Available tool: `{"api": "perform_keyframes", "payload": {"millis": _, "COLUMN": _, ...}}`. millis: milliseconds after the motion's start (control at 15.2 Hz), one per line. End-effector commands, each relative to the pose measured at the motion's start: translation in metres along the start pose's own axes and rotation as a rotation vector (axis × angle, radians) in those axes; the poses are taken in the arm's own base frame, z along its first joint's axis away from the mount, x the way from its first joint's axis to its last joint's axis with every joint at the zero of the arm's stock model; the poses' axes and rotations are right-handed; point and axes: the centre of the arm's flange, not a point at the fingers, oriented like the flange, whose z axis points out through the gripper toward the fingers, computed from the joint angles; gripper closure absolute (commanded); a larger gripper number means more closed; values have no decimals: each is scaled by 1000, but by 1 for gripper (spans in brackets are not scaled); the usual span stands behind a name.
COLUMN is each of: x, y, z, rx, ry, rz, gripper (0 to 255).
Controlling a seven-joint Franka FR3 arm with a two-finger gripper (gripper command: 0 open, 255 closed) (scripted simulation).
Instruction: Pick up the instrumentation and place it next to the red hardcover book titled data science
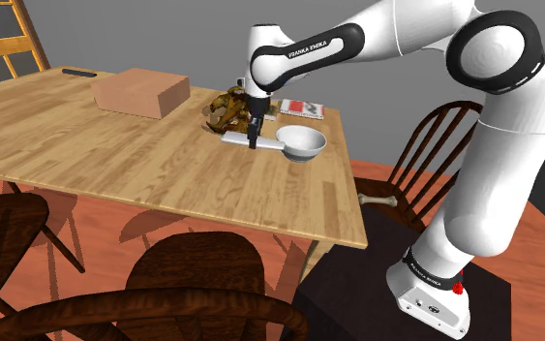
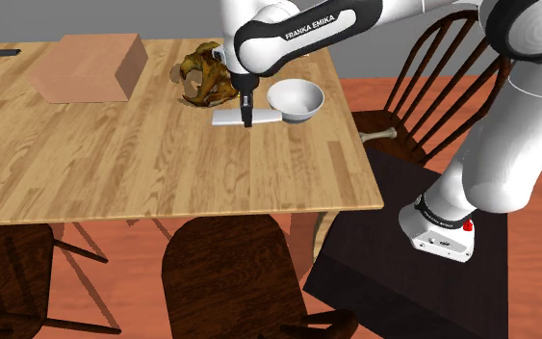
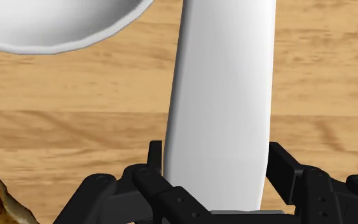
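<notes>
The instrumentation is a long flat white slab (image 1: 236, 139) (image 2: 225, 117) lying on the wooden table (image 1: 86, 145), beside a white bowl (image 1: 301, 142) (image 2: 295, 97). My black gripper (image 1: 253, 145) (image 2: 249, 123) reaches straight down onto it. In the wrist view the white slab (image 3: 222, 95) runs between my two fingers, which press against its two long sides; the gripper (image 3: 215, 153) is shut on it, and the slab still rests on the tabletop. The red book (image 1: 302, 108) lies flat just past the bowl, toward the table's far edge.
A brown crumpled object (image 1: 227, 108) (image 2: 204, 77) sits right beside the slab. A cardboard box (image 1: 139, 92) (image 2: 86, 65) stands farther along the table. Dark wooden chairs (image 1: 193, 281) (image 1: 435, 155) ring the table; a pale bone-shaped thing (image 1: 378, 200) lies on one seat.
</notes>
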Motion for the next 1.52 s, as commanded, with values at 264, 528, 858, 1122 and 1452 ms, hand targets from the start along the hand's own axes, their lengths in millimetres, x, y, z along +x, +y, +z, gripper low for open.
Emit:
{"api": "perform_keyframes", "payload": {"millis": 264, "x": -32, "y": 73, "z": -4, "rx": 0, "ry": 0, "rz": -1, "gripper": 255}}
{"api": "perform_keyframes", "payload": {"millis": 528, "x": -53, "y": 121, "z": -4, "rx": 0, "ry": 0, "rz": -1, "gripper": 255}}
{"api": "perform_keyframes", "payload": {"millis": 858, "x": -80, "y": 181, "z": -5, "rx": 0, "ry": 0, "rz": -1, "gripper": 255}}
{"api": "perform_keyframes", "payload": {"millis": 1122, "x": -101, "y": 230, "z": -6, "rx": 0, "ry": 0, "rz": -1, "gripper": 255}}
{"api": "perform_keyframes", "payload": {"millis": 1452, "x": -128, "y": 290, "z": -7, "rx": 0, "ry": 0, "rz": -1, "gripper": 255}}
